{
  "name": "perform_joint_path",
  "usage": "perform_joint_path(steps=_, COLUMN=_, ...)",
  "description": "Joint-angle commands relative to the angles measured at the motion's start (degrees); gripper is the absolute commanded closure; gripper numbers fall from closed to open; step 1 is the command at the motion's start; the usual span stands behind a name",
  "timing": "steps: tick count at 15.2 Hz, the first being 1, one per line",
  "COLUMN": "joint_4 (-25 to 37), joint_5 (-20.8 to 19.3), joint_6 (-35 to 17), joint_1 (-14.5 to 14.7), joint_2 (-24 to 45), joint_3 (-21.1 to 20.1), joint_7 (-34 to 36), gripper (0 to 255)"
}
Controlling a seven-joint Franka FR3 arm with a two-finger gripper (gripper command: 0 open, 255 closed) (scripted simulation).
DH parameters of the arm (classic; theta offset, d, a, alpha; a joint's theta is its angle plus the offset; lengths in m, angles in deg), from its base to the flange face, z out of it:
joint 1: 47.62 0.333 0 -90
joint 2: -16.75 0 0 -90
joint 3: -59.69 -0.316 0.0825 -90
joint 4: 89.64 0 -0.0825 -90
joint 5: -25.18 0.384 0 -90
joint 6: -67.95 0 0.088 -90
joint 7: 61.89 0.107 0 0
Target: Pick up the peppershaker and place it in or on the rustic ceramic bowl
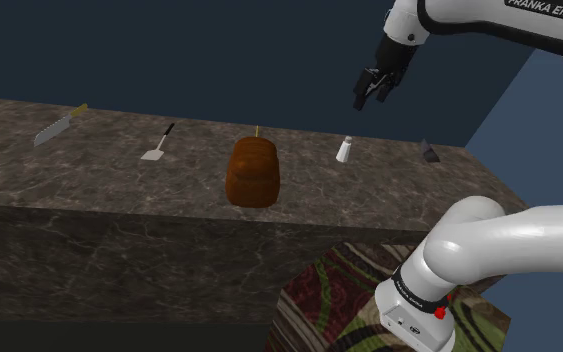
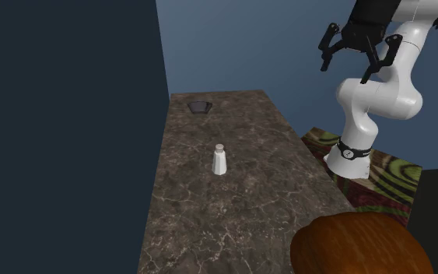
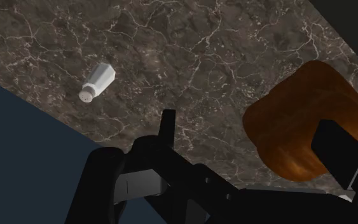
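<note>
Pepper shaker [image 1: 345, 150]: small and white, with a tapered body and a rounded cap, standing upright on the counter [image 1: 119, 190].
Position: shoulder view, 3 o'clock of the brown loaf-shaped lump [image 1: 253, 172], apart from it.
Bowl [image 2: 201, 106]: small and dark grey, at 11 o'clock of the shaker in the second exterior view.
Gripper [image 2: 351, 56]: black, fingers spread, holding nothing. It is in the air at 1 o'clock of the shaker in the shoulder view.
Also: spatula [image 1: 157, 145] and knife [image 1: 59, 125], toward 9 o'clock of the lump.

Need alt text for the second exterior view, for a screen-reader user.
A white pepper shaker stands upright midway along a dark veined counter, with a small dark bowl at its far end. The black pincer hangs open in the air at the view's upper right; a brown rounded object sits nearest the camera.
</note>
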Motion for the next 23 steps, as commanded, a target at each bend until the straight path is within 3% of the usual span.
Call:
perform_joint_path(steps=1, joint_4=0.0, joint_5=0.0, joint_6=0.0, joint_1=0.0, joint_2=0.0, joint_3=0.0, joint_7=0.0, gripper=0)
perform_joint_path(steps=14, joint_4=-2.24, joint_5=-4.37, joint_6=-17.27, joint_1=-2.62, joint_2=17.25, joint_3=11.23, joint_7=-9.52, gripper=0)
perform_joint_path(steps=23, joint_4=2.89, joint_5=-2.5, joint_6=-27.57, joint_1=-3.62, joint_2=34.39, joint_3=18.3, joint_7=-17.44, gripper=0)
